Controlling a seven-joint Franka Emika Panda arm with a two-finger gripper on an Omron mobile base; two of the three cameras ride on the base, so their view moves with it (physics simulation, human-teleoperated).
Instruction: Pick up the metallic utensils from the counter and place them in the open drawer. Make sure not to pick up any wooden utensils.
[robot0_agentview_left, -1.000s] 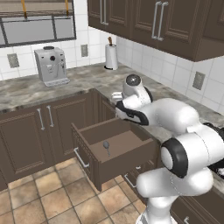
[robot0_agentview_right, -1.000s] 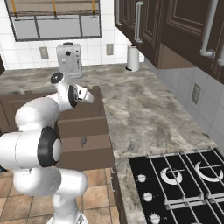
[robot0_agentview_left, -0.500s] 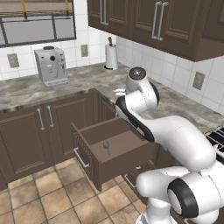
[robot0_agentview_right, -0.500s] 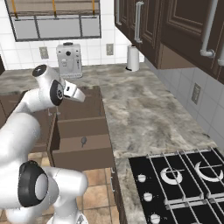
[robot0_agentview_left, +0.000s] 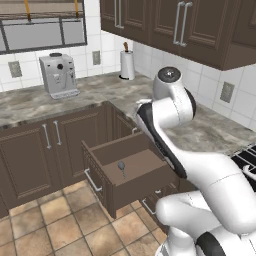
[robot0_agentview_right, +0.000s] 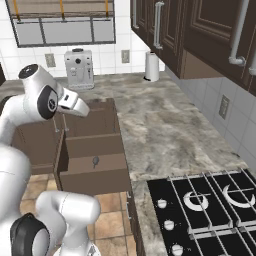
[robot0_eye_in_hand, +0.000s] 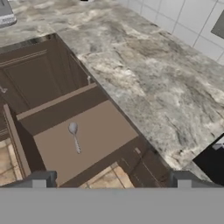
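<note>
With your jaws wide open and empty, the spoon lay in the open drawer, so you needed to reach for the spoon slowly.

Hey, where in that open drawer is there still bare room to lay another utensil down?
The open drawer holds one grey spoon near the middle of its floor. Bare floor lies on both sides of it, the wider patch running from the spoon to the wall nearest the counter. Nothing in it is crowded.
</note>
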